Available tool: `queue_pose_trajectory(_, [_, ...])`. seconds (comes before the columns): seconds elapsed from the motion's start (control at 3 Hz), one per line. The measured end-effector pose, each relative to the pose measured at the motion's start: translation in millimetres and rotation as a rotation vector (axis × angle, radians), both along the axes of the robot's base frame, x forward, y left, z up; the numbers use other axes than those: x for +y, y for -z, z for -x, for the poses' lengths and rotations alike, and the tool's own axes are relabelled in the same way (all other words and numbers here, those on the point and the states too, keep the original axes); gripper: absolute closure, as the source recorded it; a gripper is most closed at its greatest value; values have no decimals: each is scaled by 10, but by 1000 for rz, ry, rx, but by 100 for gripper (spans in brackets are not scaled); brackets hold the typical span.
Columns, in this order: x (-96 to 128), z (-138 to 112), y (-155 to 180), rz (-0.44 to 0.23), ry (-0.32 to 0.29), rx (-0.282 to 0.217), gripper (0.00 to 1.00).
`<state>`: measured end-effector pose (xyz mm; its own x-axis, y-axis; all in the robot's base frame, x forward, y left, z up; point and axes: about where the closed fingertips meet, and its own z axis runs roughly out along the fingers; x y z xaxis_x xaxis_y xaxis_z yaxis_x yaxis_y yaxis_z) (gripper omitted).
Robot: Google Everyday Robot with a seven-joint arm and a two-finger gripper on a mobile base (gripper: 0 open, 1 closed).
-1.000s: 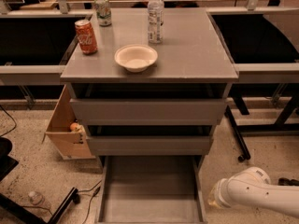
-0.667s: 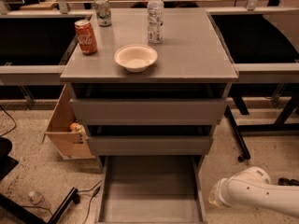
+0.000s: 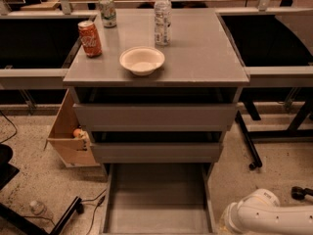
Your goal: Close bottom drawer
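While the bottom drawer (image 3: 157, 204) stands pulled out toward the camera, its grey floor and thin side walls lie in plain sight at the foot of the grey cabinet (image 3: 230, 94). Above it sit the 2 higher drawers: the middle drawer (image 3: 156, 152) juts out slightly, and the top drawer (image 3: 154, 116) juts a little further.

In the camera view, the 1 view given, the worktop (image 3: 210, 58) carries 4 things. A pale bowl (image 3: 142, 60) rests near the front edge, left of centre. A red can (image 3: 90, 38) stands upright near the left edge, and a green and silver can (image 3: 107, 11) stands upright behind it at the back. A clear water bottle (image 3: 162, 16) with a white cap stands upright just behind the bowl.

A white robot arm (image 3: 259, 214) curves in at the lower right corner, beside the right wall of the bottom drawer and apart from it. The end effector lies outside this view, so I cannot tell whether it is spread or pressed together.

Left of the cabinet an open cardboard box (image 3: 68, 136) leans on the speckled floor with a small orange thing (image 3: 77, 132) inside it. Nearer the lower left corner a plastic bottle (image 3: 39, 209) lies on its side beside a dark cable (image 3: 95, 202).
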<state>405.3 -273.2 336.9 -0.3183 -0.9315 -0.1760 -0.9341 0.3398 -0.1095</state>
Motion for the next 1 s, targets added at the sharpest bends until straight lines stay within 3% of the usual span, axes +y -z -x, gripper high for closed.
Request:
queue_pose_trajectory(0.33, [-260,430,508,-8,23,25,100])
queue_pose_trajectory(0.67, [-369,670,1075,-42,39,12,100])
queue_pose_trajectory(1.0, [-269,737,1582,-111,68,-15,100])
